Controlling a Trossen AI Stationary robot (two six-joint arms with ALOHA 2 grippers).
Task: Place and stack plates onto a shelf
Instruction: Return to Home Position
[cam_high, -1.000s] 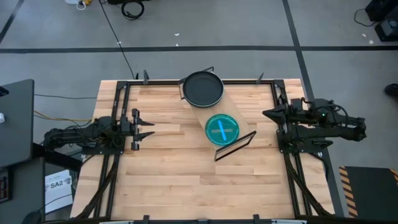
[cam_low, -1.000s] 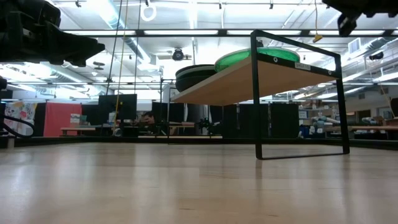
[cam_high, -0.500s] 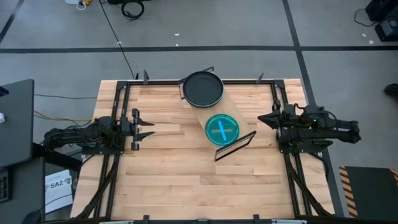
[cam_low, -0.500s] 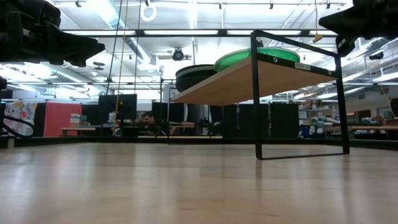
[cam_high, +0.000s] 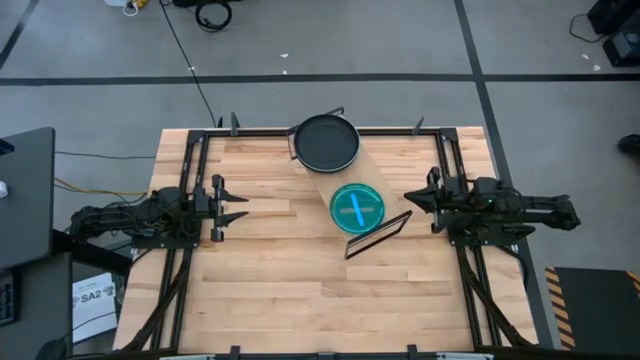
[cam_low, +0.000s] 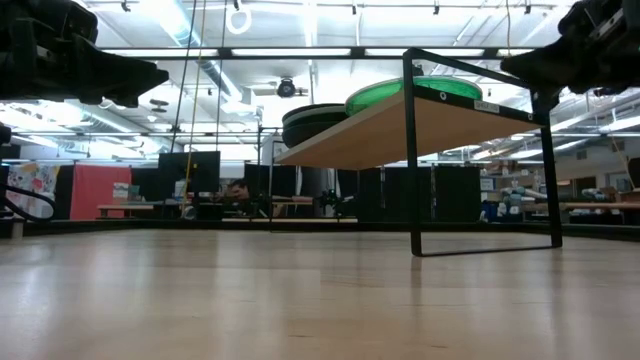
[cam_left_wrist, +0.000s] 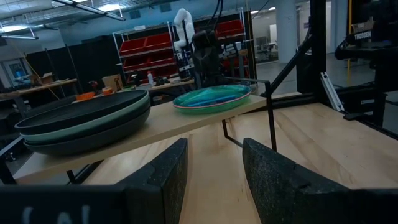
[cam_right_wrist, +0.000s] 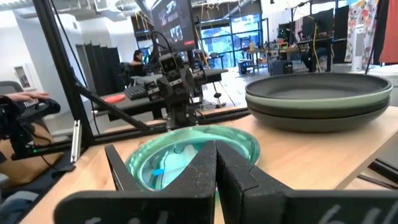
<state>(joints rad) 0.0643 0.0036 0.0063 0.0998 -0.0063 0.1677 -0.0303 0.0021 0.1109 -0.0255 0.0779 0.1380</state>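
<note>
Left gripper (cam_left_wrist: 214, 149): fingers spread apart, nothing between them. It hangs over the table well to the left of the shelf and points toward it.
Right gripper (cam_right_wrist: 216, 152): fingers pressed together, nothing held. It sits near the right side of the shelf, at the shelf's near end, with its nose aimed at the teal plate.
Shelf (cam_high: 338, 178): long, smooth, pale wood board on thin black wire end frames. It lies diagonally, from the table's far edge toward the middle.
Dark stack (cam_high: 326, 142): on the shelf's far end. Three round, shallow plates lie one on another: matte dark at the bottom, pale grey-green in the middle, matte dark on top.
Teal plate (cam_high: 358, 207): on the shelf's near end, apart from the stack. It is round and glossy with a raised rim and a blue stripe across its centre.
Table (cam_high: 270, 280): slatted light wood planks, bordered by black metal rails.
Room: grey floor (cam_high: 320, 40) crossed by dark lines. Racks of red bins (cam_left_wrist: 140, 46) and ceiling lights (cam_low: 180, 25) show beyond the shelf, and a person (cam_right_wrist: 135, 59) sits at a desk there.
</note>
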